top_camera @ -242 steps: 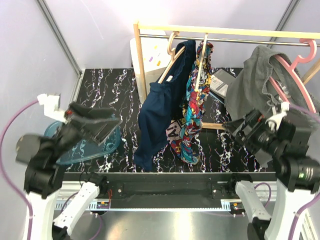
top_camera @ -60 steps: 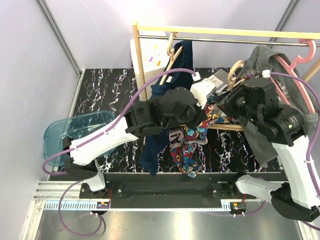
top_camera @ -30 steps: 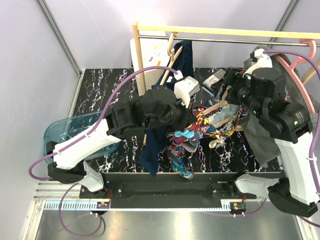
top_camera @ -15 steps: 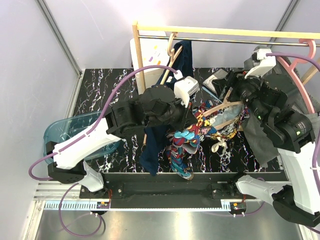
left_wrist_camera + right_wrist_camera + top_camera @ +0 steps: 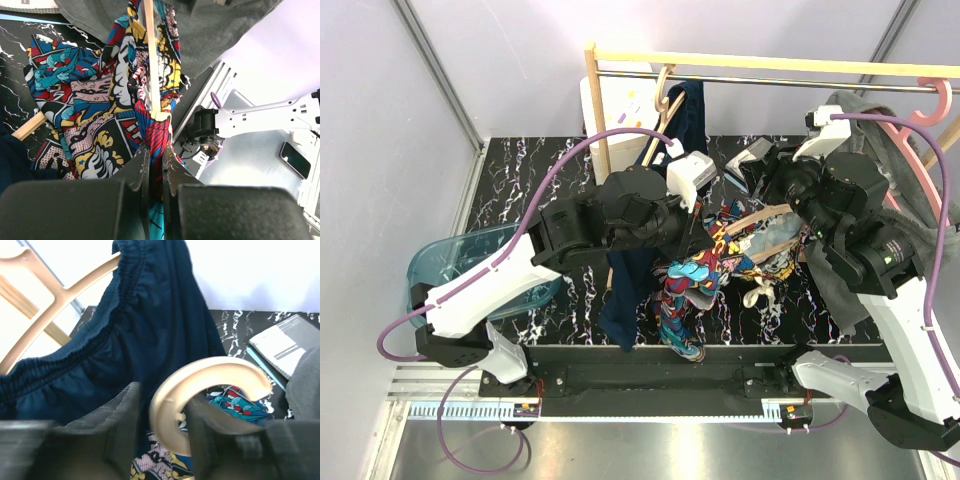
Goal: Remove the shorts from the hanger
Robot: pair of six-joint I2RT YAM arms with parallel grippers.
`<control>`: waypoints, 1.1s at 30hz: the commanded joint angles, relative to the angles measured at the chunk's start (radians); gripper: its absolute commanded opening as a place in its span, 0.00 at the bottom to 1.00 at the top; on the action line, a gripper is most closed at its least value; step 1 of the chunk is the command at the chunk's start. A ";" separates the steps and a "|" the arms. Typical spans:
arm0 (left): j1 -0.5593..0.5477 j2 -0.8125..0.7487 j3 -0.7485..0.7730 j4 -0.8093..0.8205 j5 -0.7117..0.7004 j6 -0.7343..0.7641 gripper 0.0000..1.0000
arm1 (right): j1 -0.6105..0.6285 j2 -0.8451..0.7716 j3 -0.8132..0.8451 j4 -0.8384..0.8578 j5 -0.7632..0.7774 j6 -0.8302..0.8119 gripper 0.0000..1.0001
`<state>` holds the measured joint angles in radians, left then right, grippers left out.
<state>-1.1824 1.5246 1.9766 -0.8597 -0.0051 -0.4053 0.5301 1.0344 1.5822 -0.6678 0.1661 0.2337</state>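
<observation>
We are watching the left gripper point(image 5: 155, 150) clamping a fold of the cartoon-print shorts point(image 5: 95, 115), which are draping over a wooden hanger point(image 5: 149, 50) above the worktop point(image 5: 520, 170). The right gripper point(image 5: 162, 400) is straddling the hanger's hook point(image 5: 210, 372); it is not squeezing yet. The navy shorts point(image 5: 150, 330) are hanging from the rack point(image 5: 770, 63), the grey shorts point(image 5: 215, 30) well to the right.
</observation>
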 commanded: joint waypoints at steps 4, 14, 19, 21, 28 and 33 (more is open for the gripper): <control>0.012 -0.061 0.015 0.117 0.044 -0.018 0.00 | 0.007 -0.011 0.032 0.065 0.003 0.036 0.05; 0.144 -0.055 -0.015 0.180 0.217 -0.161 0.53 | 0.005 -0.019 0.107 0.007 -0.004 -0.019 0.00; 0.147 -0.015 0.022 0.180 0.249 -0.168 0.54 | 0.007 -0.031 0.094 -0.001 0.001 -0.013 0.00; 0.147 0.000 0.027 0.182 0.266 -0.174 0.54 | 0.007 -0.031 0.094 -0.006 -0.002 -0.014 0.00; 0.145 0.025 0.031 0.186 0.310 -0.197 0.52 | 0.007 -0.031 0.096 -0.010 0.003 -0.011 0.00; 0.144 0.000 0.004 0.189 0.260 -0.199 0.21 | 0.007 -0.036 0.087 -0.015 0.007 -0.016 0.00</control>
<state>-1.0340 1.5555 1.9694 -0.7296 0.2592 -0.6010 0.5297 1.0164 1.6436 -0.7227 0.1715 0.2264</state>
